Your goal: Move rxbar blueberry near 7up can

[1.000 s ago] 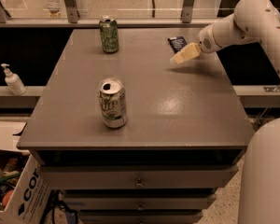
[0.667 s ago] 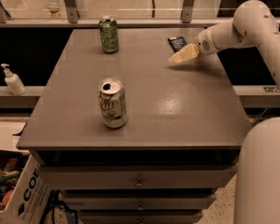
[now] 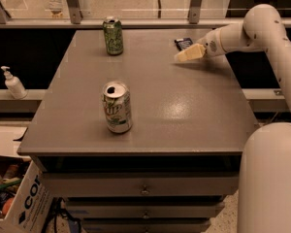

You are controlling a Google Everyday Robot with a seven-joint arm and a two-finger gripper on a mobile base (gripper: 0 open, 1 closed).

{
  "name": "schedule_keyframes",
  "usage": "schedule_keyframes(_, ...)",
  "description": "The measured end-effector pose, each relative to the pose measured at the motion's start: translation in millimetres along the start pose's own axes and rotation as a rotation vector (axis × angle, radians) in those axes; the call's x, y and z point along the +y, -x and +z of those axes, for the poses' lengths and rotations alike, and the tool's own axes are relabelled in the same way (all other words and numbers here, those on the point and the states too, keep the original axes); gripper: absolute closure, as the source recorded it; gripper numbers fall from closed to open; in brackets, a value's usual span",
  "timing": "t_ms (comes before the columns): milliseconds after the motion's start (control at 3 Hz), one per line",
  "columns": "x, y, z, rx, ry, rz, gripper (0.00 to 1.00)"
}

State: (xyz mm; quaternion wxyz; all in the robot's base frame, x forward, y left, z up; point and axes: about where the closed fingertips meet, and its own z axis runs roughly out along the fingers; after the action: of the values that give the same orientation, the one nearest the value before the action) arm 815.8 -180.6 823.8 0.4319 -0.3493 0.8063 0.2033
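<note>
The 7up can (image 3: 118,107), white-silver with green lettering, stands upright near the table's front left. The rxbar blueberry (image 3: 183,43), a small dark flat bar, lies at the table's far right, partly behind my gripper. My gripper (image 3: 185,55) reaches in from the right and sits just in front of the bar, low over the table.
A darker all-green can (image 3: 113,35) stands at the back left of the grey table (image 3: 184,115). A soap dispenser (image 3: 12,83) stands on a ledge to the left. A cardboard box (image 3: 19,203) sits on the floor at lower left. A railing runs behind the table.
The arm has shifted slightly; the gripper stays beside the bar at the far right. The cans have not moved.
</note>
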Motion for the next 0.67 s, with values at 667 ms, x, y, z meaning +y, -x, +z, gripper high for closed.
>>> schedule_keyframes(667, -7.9, -0.1, -14.5, -0.016, -0.004, -0.01, 0.65)
